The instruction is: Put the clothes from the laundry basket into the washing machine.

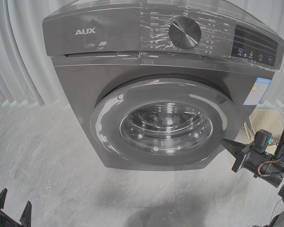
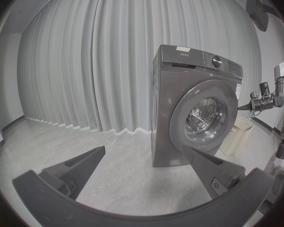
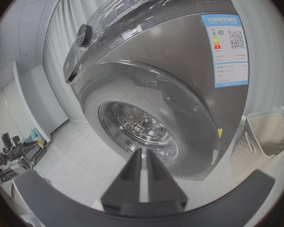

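Grey curtains (image 1: pixel 15 48) and a pale marble floor (image 1: pixel 53 161) are seen around the washing machine (image 1: pixel 116 79) at the head view's centre, its round door (image 1: pixel 165 123) closed; the laundry basket (image 1: pixel 268 120) is set just beside it at right. By the left wrist view, the left gripper (image 2: pixel 143 148) is shown spread wide. By the right wrist view, the right gripper (image 3: pixel 143 150) is pinched together near the door.

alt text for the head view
A grey front-loading washing machine stands on a floor, its round door shut. The shut right hand hangs by the door's right edge, before a cream laundry basket; the open left hand sits low left.
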